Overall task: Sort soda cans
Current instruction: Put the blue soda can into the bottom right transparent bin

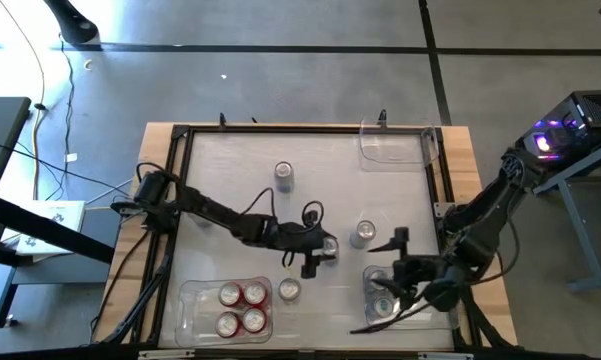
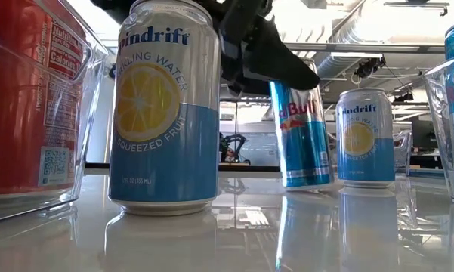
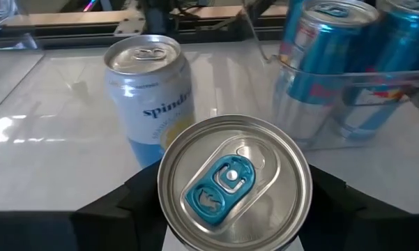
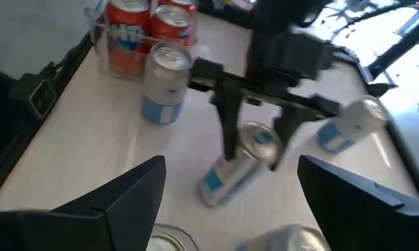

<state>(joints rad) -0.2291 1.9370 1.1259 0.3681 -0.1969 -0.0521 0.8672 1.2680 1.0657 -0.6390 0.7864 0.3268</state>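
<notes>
Left gripper clamped on slim blue-and-silver metal can, tilted. Pale blue lemon-print can just ahead of it. Right gripper wide open, holding nothing, above clear plastic bin of blue cans.

Three clear bins on white table; cables on floor.

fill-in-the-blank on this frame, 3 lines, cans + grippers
1. The left gripper is closed around a ____ and silver can.
2. The bin at the near left holds ____ red cans.
3. The right gripper holds ____, its fingers open above the bin of blue cans.

Missing words: blue; four; nothing
</notes>
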